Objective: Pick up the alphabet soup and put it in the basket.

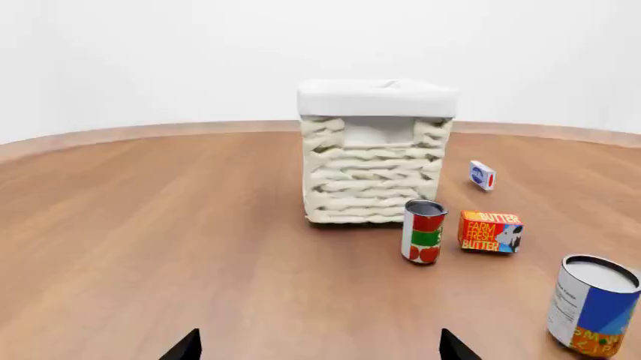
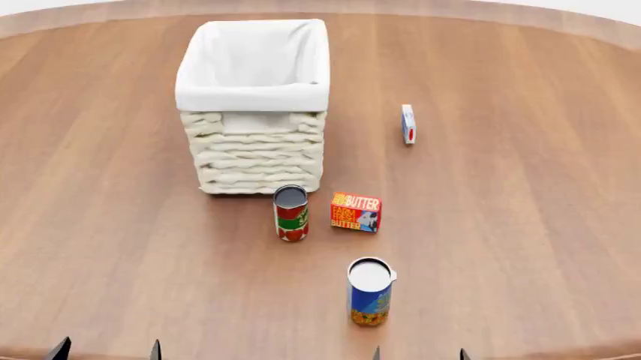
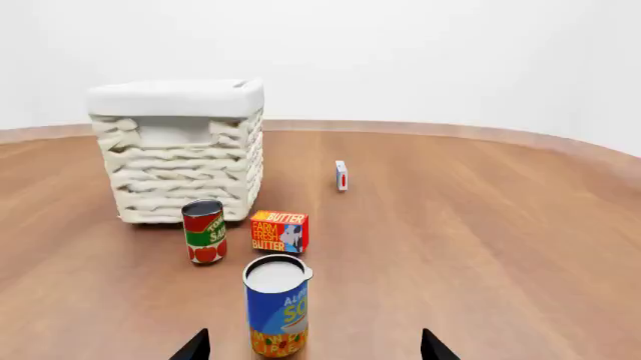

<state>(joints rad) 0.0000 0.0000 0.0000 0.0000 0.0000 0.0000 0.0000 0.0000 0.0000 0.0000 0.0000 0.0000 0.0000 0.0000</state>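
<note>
Both tools [image 2: 108, 349] [image 2: 419, 352] spread, low — empty | alphabet soup [image 2: 368, 292] upright | basket [image 2: 257, 97] beyond

The setting is a bare simulated test scene rather than a furnished room, shown by a broad round-edged brown wooden tabletop [image 2: 521, 225] against a plain white backdrop [image 3: 451, 60], with only a cream woven wicker basket [image 2: 258, 157] and a few small grocery items set out.

Only dark fingertips show. The left gripper [image 2: 108, 350] sits at the near table edge, jaws spread wide and holding nothing. The right gripper [image 2: 419, 353] sits along that same edge, likewise spread and holding nothing, both pointing forward.
</note>
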